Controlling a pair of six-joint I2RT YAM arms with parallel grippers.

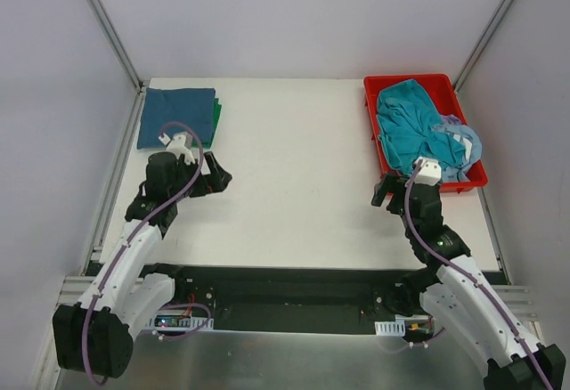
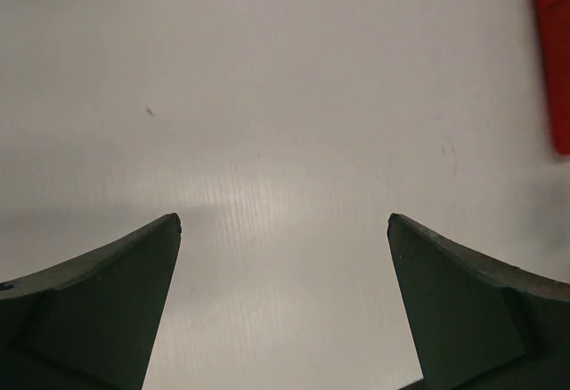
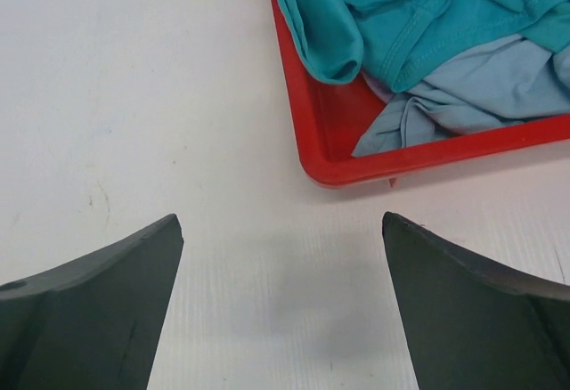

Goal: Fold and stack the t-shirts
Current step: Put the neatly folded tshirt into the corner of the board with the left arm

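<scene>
White table (image 1: 294, 167): folded navy t-shirt (image 1: 175, 117) left, teal t-shirt (image 1: 408, 123) in red tray (image 1: 381, 82)

The left gripper (image 2: 284, 221) hangs over the white table (image 2: 285, 96), its two dark fingers (image 2: 98, 310) rising from the near left and near right corners with their tips spread wide and only bare surface between them. A soft patch of glare lies on the table just beyond the gap. Farther off to the left sits a tiny dark speck (image 2: 149, 111). A red strip (image 2: 554, 52) runs down the far right edge, cut off by the frame.
</scene>
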